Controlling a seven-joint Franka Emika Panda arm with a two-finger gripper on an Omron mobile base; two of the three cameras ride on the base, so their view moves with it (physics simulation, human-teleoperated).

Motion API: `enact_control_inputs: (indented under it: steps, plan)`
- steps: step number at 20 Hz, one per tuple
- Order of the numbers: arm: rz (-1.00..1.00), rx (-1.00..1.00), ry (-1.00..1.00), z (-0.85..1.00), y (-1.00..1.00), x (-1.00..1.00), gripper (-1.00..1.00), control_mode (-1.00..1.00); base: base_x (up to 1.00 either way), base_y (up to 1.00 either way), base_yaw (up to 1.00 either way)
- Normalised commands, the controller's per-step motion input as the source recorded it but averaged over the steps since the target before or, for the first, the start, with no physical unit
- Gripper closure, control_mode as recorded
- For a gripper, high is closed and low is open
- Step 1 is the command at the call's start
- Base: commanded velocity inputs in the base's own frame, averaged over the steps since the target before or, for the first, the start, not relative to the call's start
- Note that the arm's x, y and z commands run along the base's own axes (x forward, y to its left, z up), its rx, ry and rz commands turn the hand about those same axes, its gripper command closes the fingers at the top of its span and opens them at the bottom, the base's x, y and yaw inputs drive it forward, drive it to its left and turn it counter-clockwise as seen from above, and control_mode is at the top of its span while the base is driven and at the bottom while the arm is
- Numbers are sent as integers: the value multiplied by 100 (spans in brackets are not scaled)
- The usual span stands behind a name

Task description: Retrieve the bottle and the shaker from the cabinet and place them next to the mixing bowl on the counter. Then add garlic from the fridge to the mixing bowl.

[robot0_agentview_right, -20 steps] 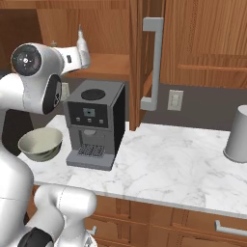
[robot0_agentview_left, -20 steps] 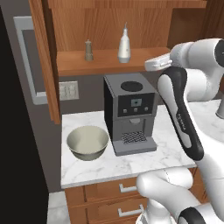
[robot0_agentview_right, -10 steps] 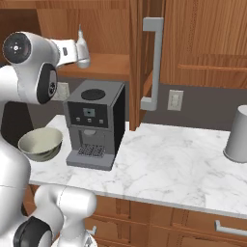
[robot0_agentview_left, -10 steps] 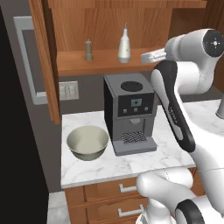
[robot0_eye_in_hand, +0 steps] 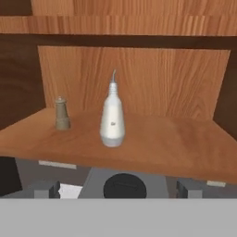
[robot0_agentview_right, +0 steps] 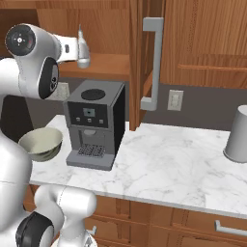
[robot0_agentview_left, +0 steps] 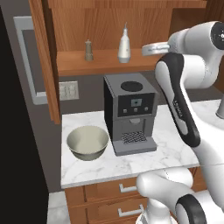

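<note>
The white bottle (robot0_eye_in_hand: 113, 118) (robot0_agentview_left: 124, 46) (robot0_agentview_right: 83, 50) stands upright on the shelf of the open cabinet (robot0_agentview_left: 100, 63), with the brown shaker (robot0_eye_in_hand: 61, 113) (robot0_agentview_left: 89, 51) to its left. My gripper (robot0_eye_in_hand: 115, 190) (robot0_agentview_left: 148, 48) hangs in front of the shelf, level with it and a short way from the bottle. It is open, fingers wide apart and nothing between them. The mixing bowl (robot0_agentview_left: 87, 142) (robot0_agentview_right: 41, 143) sits on the marble counter (robot0_agentview_left: 175, 148) (robot0_agentview_right: 169, 164), left of the coffee machine. Garlic and fridge are out of view.
A dark coffee machine (robot0_agentview_left: 131, 111) (robot0_agentview_right: 94, 123) stands under the shelf, directly below my hand. The open cabinet door (robot0_agentview_left: 43, 57) (robot0_agentview_right: 137, 58) hangs to one side with a pale bar handle (robot0_agentview_right: 154, 62). A grey canister (robot0_agentview_right: 237, 135) stands at the counter's right end.
The arm has lifted the hand up to shelf height and carried it a little closer to the bottle. The bottle, shaker and bowl have not moved.
</note>
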Motion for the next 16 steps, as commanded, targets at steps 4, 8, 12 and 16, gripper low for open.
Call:
enact_control_inputs:
  steps: [4,8,12,16]
  plan:
    - [0,16,8,0,0,0,-100,-100,0,0,0]
    - [0,9,17,0,4,0,-100,-100,0,0,0]
    - [0,-5,10,0,31,0,-100,-100,0,0,0]
    - [2,-3,0,0,27,4,-100,-100,0,0,0]
